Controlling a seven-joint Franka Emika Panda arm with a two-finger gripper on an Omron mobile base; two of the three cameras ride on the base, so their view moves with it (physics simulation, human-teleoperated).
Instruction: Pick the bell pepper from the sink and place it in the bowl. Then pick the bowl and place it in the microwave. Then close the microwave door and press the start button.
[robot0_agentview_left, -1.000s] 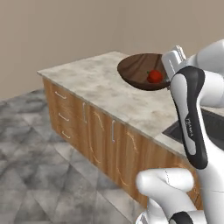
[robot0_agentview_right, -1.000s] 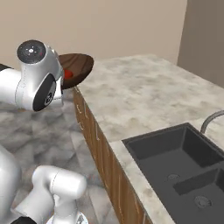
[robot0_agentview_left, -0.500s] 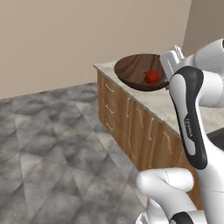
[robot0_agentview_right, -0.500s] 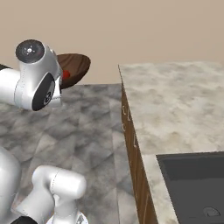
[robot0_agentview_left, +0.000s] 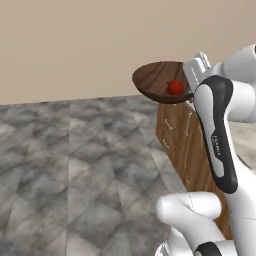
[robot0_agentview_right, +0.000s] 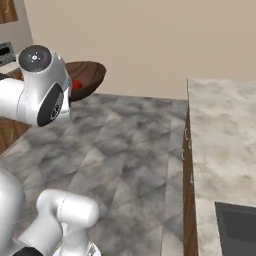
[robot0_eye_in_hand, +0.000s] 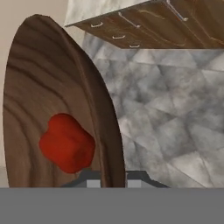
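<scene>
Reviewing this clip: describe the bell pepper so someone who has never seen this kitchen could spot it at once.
Find the white robot arm raised above the grey stone floor; at its end it carries a wide, dark wooden bowl in the air. The bell pepper lies inside that bowl, near the arm's side. It is the only glossy red, lumpy thing in sight, far smaller than the bowl.

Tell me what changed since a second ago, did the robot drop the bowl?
No. The base turned away from the counter, so both base views swung: the sink has slid to the picture's edge and grey floor shows ahead. The things themselves did not move. The gripper keeps its hold on the bowl by the rim, carried in the air, with the bell pepper inside.
</scene>
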